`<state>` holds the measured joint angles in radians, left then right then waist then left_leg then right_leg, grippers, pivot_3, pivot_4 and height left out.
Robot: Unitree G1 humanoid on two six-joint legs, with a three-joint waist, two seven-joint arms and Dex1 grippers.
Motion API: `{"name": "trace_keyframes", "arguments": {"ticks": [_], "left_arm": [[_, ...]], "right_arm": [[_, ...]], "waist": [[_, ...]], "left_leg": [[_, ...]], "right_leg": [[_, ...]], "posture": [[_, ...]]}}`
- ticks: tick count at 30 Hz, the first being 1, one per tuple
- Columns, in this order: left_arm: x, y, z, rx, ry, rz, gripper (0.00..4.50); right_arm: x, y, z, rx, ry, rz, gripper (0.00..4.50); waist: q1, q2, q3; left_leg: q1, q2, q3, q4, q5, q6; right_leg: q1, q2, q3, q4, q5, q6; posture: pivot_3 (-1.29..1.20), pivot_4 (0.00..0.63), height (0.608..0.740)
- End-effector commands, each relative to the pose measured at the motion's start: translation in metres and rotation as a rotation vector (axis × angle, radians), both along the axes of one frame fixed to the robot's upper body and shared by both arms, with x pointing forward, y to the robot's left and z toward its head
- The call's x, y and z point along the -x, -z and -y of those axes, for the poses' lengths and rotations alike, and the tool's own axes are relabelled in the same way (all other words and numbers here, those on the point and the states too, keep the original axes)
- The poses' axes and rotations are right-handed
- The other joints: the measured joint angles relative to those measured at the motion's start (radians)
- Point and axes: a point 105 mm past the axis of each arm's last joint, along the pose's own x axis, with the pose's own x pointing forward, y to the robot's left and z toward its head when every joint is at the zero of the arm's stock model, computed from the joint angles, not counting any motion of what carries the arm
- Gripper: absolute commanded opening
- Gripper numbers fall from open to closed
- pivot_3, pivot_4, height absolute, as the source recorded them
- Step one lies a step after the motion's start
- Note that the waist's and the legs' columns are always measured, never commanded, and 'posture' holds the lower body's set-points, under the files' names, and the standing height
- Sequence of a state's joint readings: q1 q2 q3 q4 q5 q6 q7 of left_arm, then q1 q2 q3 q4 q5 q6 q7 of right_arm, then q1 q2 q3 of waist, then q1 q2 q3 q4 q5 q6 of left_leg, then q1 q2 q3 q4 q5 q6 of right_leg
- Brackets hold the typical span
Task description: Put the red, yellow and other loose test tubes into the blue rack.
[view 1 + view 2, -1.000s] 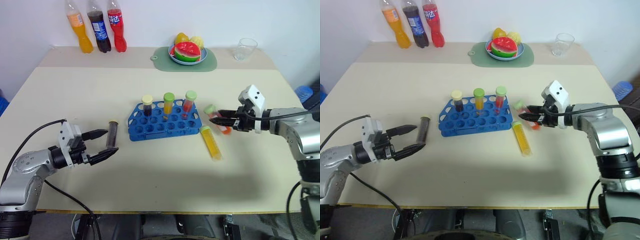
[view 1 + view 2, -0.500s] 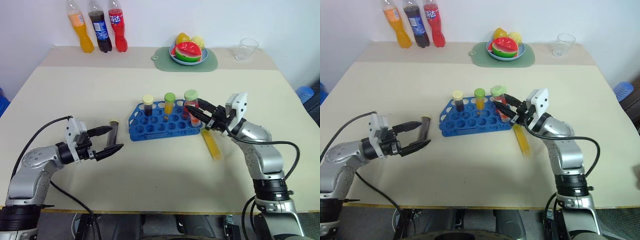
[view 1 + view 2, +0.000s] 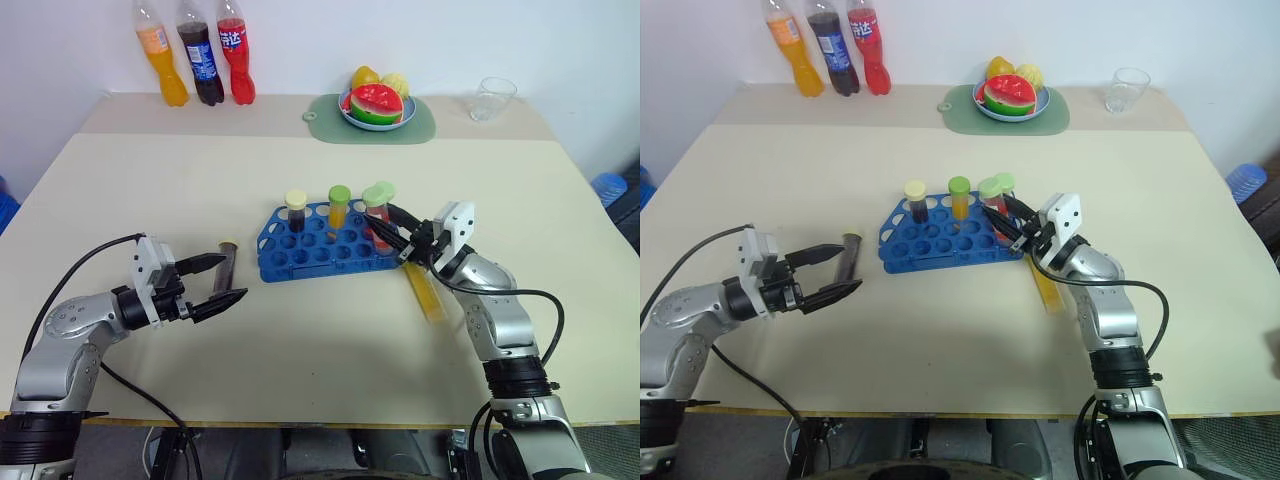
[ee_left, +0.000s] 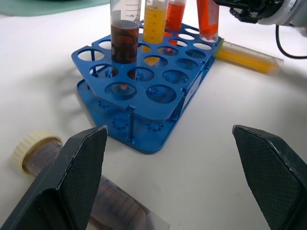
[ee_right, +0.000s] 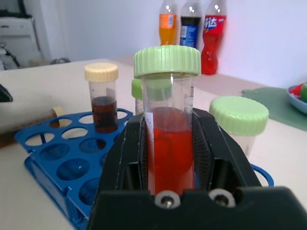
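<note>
Tabletop [image 3: 300, 180]: pale, wide; carries all items below; soda bottles [image 3: 193, 62], green mat with fruit bowl [image 3: 375, 108] and clear cup [image 3: 491, 98] along the far edge, unmoved.

Blue rack [image 3: 325, 252]: centre of tabletop; three tubes stand upright in its far row, namely dark brown with a cream cap, yellow with a green cap, red with a green cap; same contents as a second ago.

Right gripper [image 3: 392, 238]: fingers clamped on the red tube [image 5: 170, 143], green-capped, upright in the right wrist view; a second ago it hung well right of the rack with the tube lying roughly level; now it has swung left over the rack's right end, just beside the standing red tube; judged: seating this tube is the step in hand, and a free hole at that end is what it needs.

Left gripper [image 3: 213, 280]: fingers spread wide, holding nothing; still at the near left, either side of the dark brown tube [image 3: 226, 262], which lies left of the rack, untouched.

Yellow tube [image 3: 424, 290]: lies on the tabletop just right of the rack, not shifted; judged: two loose tubes remain after the red one.
</note>
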<state>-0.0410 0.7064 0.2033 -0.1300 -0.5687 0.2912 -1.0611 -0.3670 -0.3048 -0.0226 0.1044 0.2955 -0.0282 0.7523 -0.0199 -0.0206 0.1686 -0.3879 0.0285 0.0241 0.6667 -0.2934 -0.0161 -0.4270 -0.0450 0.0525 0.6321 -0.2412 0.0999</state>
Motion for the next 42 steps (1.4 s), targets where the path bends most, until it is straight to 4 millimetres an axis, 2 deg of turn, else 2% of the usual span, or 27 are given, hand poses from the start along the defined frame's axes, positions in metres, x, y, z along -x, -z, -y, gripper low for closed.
{"name": "trace_keyframes", "arguments": {"ticks": [1, 6, 9, 12, 19, 23, 26, 27, 35, 39, 42], "left_arm": [[0.003, -0.011, 0.002, 0.007, 0.006, 0.048, 4.31], [0.008, -0.019, 0.007, 0.062, 0.065, 0.06, 4.31], [0.015, -0.028, 0.013, 0.102, 0.155, 0.08, 4.31], [0.019, -0.031, 0.016, 0.097, 0.219, 0.096, 4.31], [0.013, -0.033, 0.021, 0.092, 0.254, 0.122, 4.31], [0.012, -0.03, 0.022, 0.093, 0.265, 0.119, 4.31], [0.011, -0.03, 0.023, 0.096, 0.268, 0.118, 4.31], [0.01, -0.029, 0.023, 0.096, 0.27, 0.117, 4.31], [0.007, -0.026, 0.025, 0.1, 0.274, 0.118, 4.31], [0.006, -0.024, 0.026, 0.1, 0.271, 0.12, 4.31], [0.006, -0.023, 0.025, 0.098, 0.267, 0.12, 4.31]], "right_arm": [[-0.004, 0.017, 0.001, 0.001, 0.03, -0.02, 0.78], [-0.002, 0.035, 0.002, -0.014, 0.043, -0.028, 0.78], [0.0, 0.042, 0.005, -0.017, 0.051, -0.028, 0.78], [0.004, 0.05, 0.008, -0.017, 0.055, -0.039, 0.78], [0.008, 0.062, 0.012, -0.042, 0.064, -0.074, 0.78], [0.009, 0.065, 0.016, -0.039, 0.074, -0.085, 2.79], [0.006, 0.059, 0.023, -0.035, 0.126, -0.045, 4.35], [0.005, 0.056, 0.025, -0.035, 0.138, -0.032, 4.47], [0.002, 0.037, 0.034, -0.048, 0.157, 0.016, 4.47], [0.009, 0.029, 0.028, -0.034, 0.096, 0.018, 4.47], [0.023, 0.023, 0.02, 0.005, 0.001, -0.006, 4.47]], "waist": [[-0.001, 0.0, 0.0], [-0.003, 0.0, -0.001], [-0.003, -0.001, -0.001], [-0.003, -0.001, -0.001], [0.001, -0.004, -0.004], [0.006, -0.004, -0.004], [0.001, -0.005, -0.004], [0.0, -0.005, -0.004], [-0.001, -0.003, -0.003], [0.0, -0.002, -0.002], [0.002, -0.001, -0.001]], "left_leg": [[0.001, 0.0, 0.0, 0.0, 0.0, 0.0], [0.006, 0.001, 0.001, 0.0, 0.0, 0.0], [0.015, 0.001, 0.001, -0.002, 0.0, 0.0], [0.017, 0.001, 0.0, -0.002, 0.0, 0.0], [0.018, 0.001, 0.0, -0.001, 0.0, 0.0], [0.017, 0.001, -0.001, -0.002, 0.0, 0.0], [0.016, 0.002, -0.001, -0.002, 0.0, 0.0], [0.016, 0.002, -0.001, -0.002, 0.0, 0.0], [0.015, 0.002, -0.001, -0.002, 0.0, 0.0], [0.015, 0.002, -0.001, -0.002, 0.0, 0.0], [0.014, 0.002, -0.001, -0.002, 0.0, 0.0]], "right_leg": [[0.001, 0.0, 0.0, 0.0, 0.0, 0.0], [0.006, 0.0, 0.0, 0.0, 0.0, -0.001], [0.015, 0.0, 0.0, -0.001, -0.002, -0.004], [0.017, 0.0, 0.0, -0.002, -0.002, -0.004], [0.018, 0.0, 0.0, -0.002, -0.003, -0.005], [0.018, 0.0, -0.001, -0.002, -0.003, -0.006], [0.017, 0.0, 0.0, -0.002, -0.004, -0.007], [0.017, 0.0, 0.0, -0.002, -0.004, -0.007], [0.016, 0.001, 0.0, -0.002, -0.004, -0.007], [0.016, 0.0, 0.0, -0.002, -0.004, -0.007], [0.015, 0.0, 0.0, -0.002, -0.004, -0.007]], "posture": [[0.0, 0.15, 0.74], [0.0, 0.15, 0.74], [0.0, 0.15, 0.74], [0.0, 0.15, 0.74], [0.0, 0.15, 0.74], [0.0, 0.15, 0.74], [0.0, 0.15, 0.74], [0.0, 0.15, 0.74], [0.0, 0.15, 0.74], [0.0, 0.15, 0.74], [0.0, 0.15, 0.74]]}}
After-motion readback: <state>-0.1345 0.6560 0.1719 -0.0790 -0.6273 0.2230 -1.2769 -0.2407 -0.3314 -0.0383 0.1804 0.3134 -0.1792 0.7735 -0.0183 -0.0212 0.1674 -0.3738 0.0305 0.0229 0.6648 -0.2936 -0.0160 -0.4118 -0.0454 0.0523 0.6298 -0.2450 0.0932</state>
